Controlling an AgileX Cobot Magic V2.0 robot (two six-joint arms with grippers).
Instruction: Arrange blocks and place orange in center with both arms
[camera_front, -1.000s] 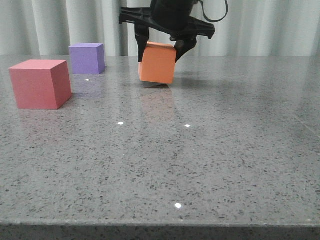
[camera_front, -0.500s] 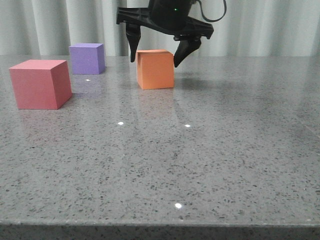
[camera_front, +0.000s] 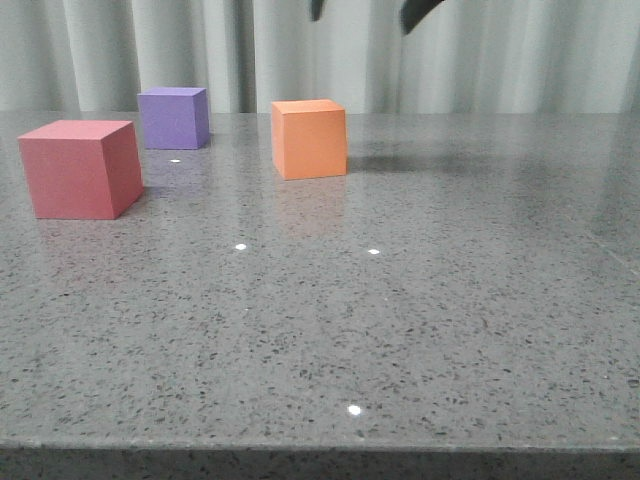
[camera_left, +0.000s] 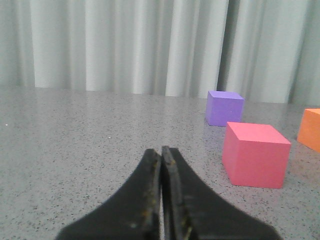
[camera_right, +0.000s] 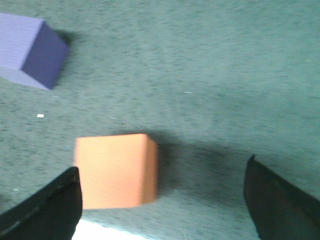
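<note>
The orange cube (camera_front: 310, 138) stands alone on the table, right of the purple cube (camera_front: 174, 117) and behind and to the right of the pinkish-red cube (camera_front: 80, 167). My right gripper (camera_front: 368, 10) is open and empty, high above the orange cube, with only its fingertips in the front view. In the right wrist view the open gripper (camera_right: 162, 167) looks down on the orange cube (camera_right: 115, 170) and the purple cube (camera_right: 32, 50). My left gripper (camera_left: 161, 151) is shut and empty, low over the table, with the pinkish-red cube (camera_left: 255, 155), purple cube (camera_left: 224, 108) and orange cube (camera_left: 310, 129) ahead of it.
The grey speckled table (camera_front: 400, 320) runs to a front edge at the bottom of the front view. A pale pleated curtain (camera_front: 520, 55) hangs behind the table.
My right gripper set the orange cube down, opened, and rose almost out of the top of the front view. The orange cube now rests flat on the table.
</note>
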